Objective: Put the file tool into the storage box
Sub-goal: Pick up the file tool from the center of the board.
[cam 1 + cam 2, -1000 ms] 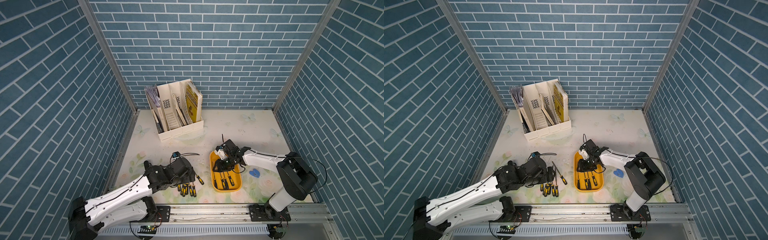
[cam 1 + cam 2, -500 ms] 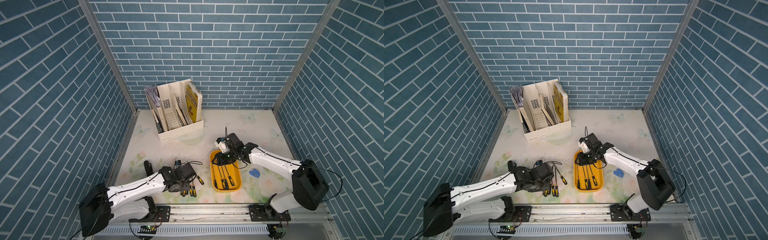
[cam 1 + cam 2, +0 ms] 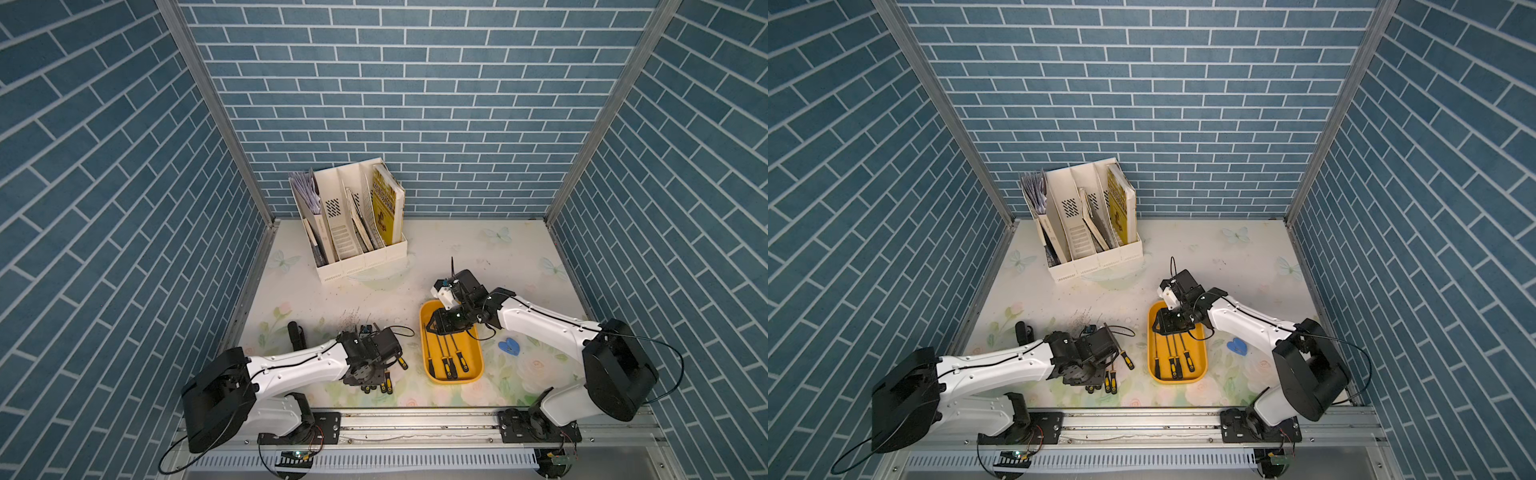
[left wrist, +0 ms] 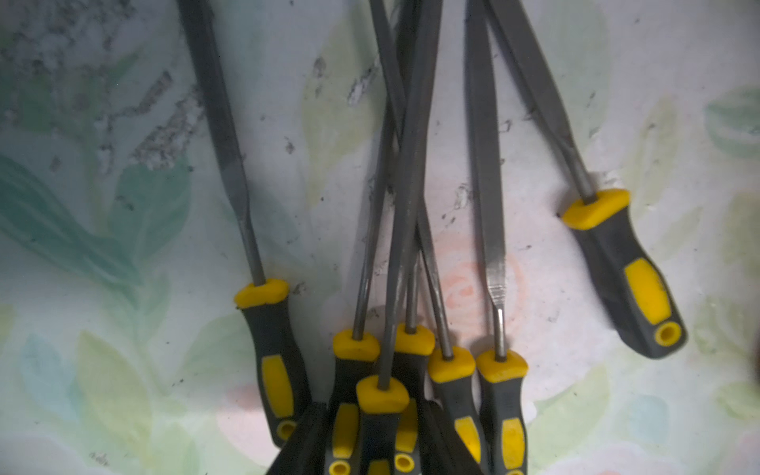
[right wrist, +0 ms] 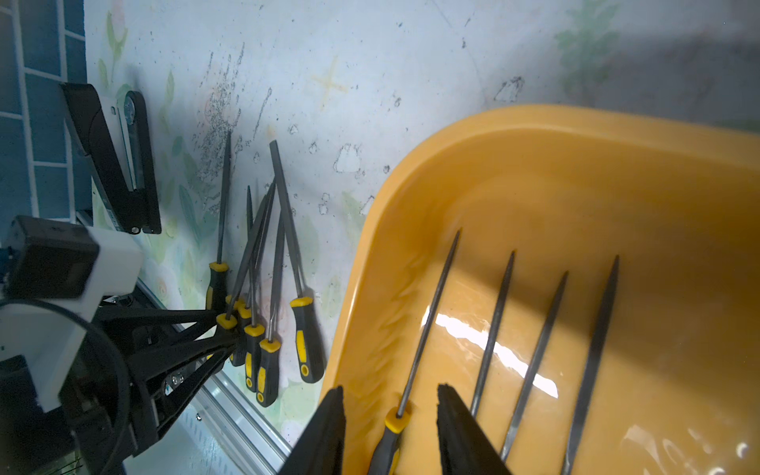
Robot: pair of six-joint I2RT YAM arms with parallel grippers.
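Four files (image 5: 491, 341) are lying in the tray (image 5: 534, 113), seven files (image 4: 411, 205) beside it; right jaws gaping, left jaws' grip unclear.

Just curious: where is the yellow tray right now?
In both top views the yellow tray sits near the table's front edge, right of the loose files.

The storage box (image 5: 534, 123) is showing as smooth orange-yellow plastic, glossy enough that its floor is throwing back bright streaks of light. The files (image 5: 534, 364) are looking like dull grey metal along the shafts, matt and finely rough. Their handles (image 4: 629, 279) are appearing as matt black plastic or rubber with yellow inserts. The tabletop (image 4: 123, 390) is reading as a smooth, pale printed sheet, scuffed with dark gritty marks.
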